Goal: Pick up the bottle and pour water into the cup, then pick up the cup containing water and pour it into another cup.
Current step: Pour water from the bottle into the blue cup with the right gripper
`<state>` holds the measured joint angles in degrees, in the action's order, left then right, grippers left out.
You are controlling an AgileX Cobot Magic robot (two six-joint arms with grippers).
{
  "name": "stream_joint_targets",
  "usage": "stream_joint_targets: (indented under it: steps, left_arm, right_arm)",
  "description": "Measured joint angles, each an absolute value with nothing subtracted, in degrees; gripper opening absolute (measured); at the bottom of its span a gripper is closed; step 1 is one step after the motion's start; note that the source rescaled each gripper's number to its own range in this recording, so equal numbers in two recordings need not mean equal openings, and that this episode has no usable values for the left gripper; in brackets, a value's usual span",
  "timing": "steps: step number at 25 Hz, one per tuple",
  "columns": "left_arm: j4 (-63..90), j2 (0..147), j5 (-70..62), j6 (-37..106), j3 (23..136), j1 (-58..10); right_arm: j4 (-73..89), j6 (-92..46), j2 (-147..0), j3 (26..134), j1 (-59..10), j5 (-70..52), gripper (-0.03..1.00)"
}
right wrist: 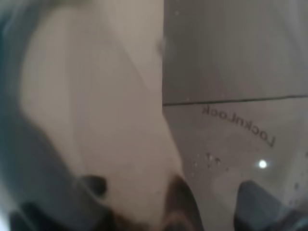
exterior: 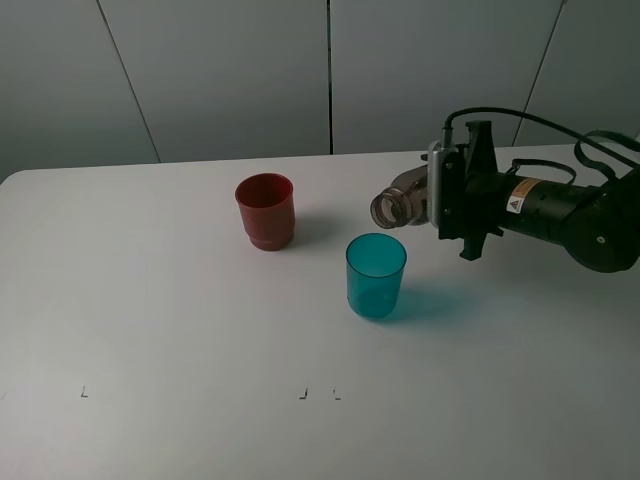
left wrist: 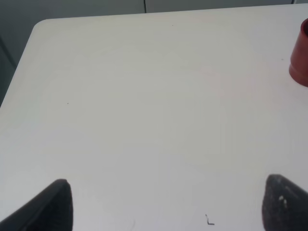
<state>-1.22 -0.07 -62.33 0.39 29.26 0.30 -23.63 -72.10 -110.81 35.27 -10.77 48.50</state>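
I am watching right tool [exterior: 446, 200] clamping shut on bottle [exterior: 400, 205]. Bottle lying tipped on side, off table [exterior: 150, 300], at 1 o'clock of teal cup [exterior: 376, 277]. Red cup [exterior: 266, 212] standing at its 10 o'clock. Left tool [left wrist: 166, 207] hanging wide apart, holding nothing.

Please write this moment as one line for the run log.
right pincer: shut on bottle, tipped sideways | cup: upright near bottle mouth | another cup: upright, apart | left pincer: open, empty
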Motion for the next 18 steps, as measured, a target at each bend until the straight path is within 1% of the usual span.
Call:
stream_joint_targets:
  steps: [8, 18]
  left_arm:
    - [-1.22, -0.07, -62.33, 0.39, 29.26, 0.3]
    - [-1.22, -0.07, -62.33, 0.39, 29.26, 0.3]
  right_arm:
    - [-23.77, -76.84, -110.81, 35.27, -10.77, 48.5, 0.0]
    - [-24.51, -78.83, -110.81, 35.27, -10.77, 48.5, 0.0]
